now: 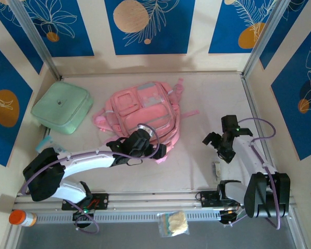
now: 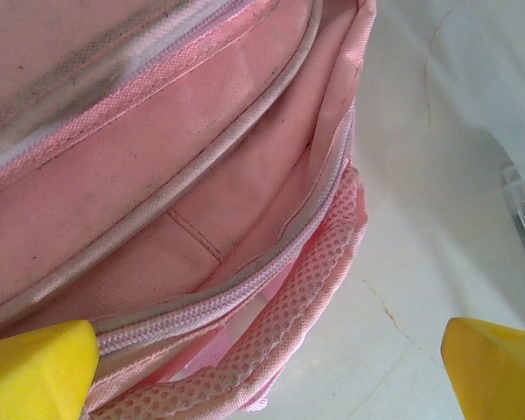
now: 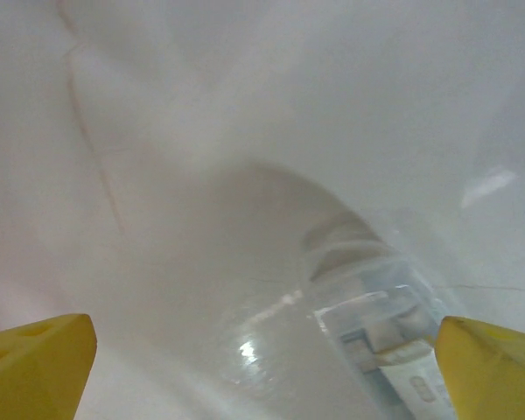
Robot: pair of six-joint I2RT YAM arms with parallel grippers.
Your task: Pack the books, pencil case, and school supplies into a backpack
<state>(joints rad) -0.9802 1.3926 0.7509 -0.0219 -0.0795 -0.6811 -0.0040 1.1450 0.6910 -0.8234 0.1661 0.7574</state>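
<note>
The big pink cloth backpack (image 1: 140,111) lies flat in the middle of the pale table (image 1: 207,98) with its front pockets facing up. Along its near side a zip is open. Inside the gap I can see soft pink lining, and I cannot tell what else is in there. Pink mesh padding sits just under the zip.

The left gripper (image 2: 262,374) hangs over that near edge of the backpack. Its yellow fingers (image 2: 35,367) are spread wide and hold nothing.

The right gripper (image 3: 262,367) is off to the right, well away from the backpack. Its fingers are spread wide too, with nothing between them. Under it on the table lies a small clear plastic packet (image 3: 376,328) with a label.

A mint green square pouch (image 1: 61,107) sits shut at the far left, near the backpack. At the front rail there is a bottle with an orange cap (image 1: 22,218) and a little see-through bag of pale bits (image 1: 173,224).

The walls (image 1: 145,26) have blue panels with white leaves and orange circles.
</note>
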